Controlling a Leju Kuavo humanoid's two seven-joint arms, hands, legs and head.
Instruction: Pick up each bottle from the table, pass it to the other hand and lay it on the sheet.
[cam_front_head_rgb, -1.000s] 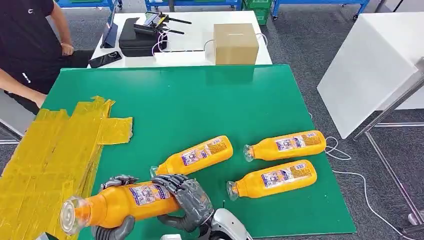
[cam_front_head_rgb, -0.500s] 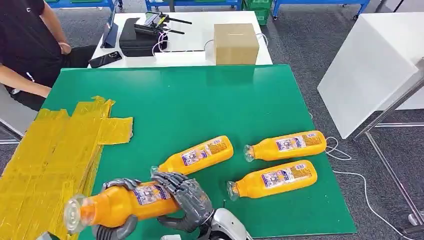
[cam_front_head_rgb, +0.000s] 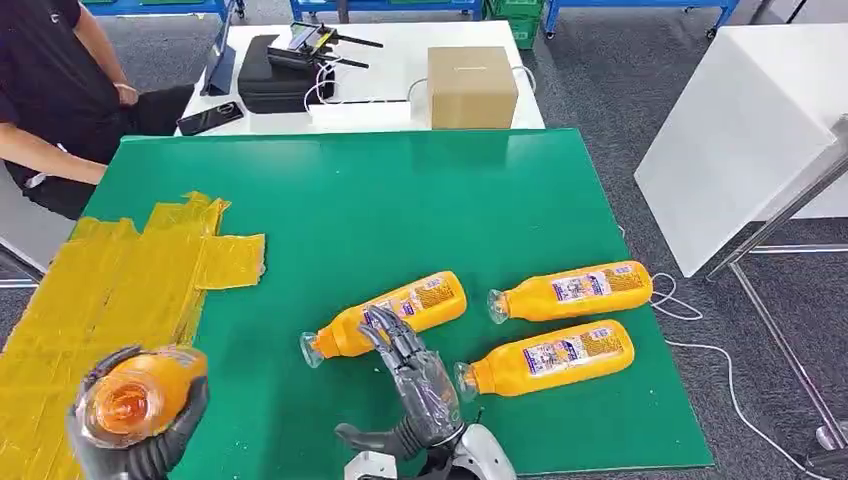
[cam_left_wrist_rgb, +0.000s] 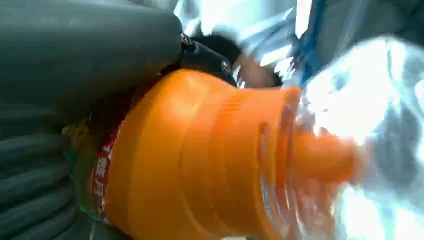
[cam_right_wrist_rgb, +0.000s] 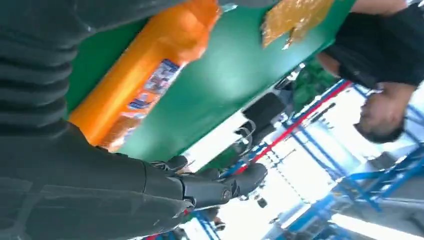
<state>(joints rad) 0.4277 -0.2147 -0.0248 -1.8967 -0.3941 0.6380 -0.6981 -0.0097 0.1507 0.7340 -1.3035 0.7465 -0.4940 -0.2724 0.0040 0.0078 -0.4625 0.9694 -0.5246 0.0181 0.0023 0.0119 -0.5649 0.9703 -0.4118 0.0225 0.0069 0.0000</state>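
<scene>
Your head view looks forward and down from high on the robot across the green table (cam_front_head_rgb: 420, 190). The left wrist view sits very close behind the left hand (cam_front_head_rgb: 135, 425), pressed against the held bottle (cam_left_wrist_rgb: 200, 160), which the head view also shows. The right wrist view, turned on its side, looks past the right hand (cam_right_wrist_rgb: 100, 195) along the same table toward a person (cam_right_wrist_rgb: 385, 55).

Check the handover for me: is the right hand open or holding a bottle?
Open: the right hand has spread fingers and holds nothing; the left hand grips the bottle.
</scene>
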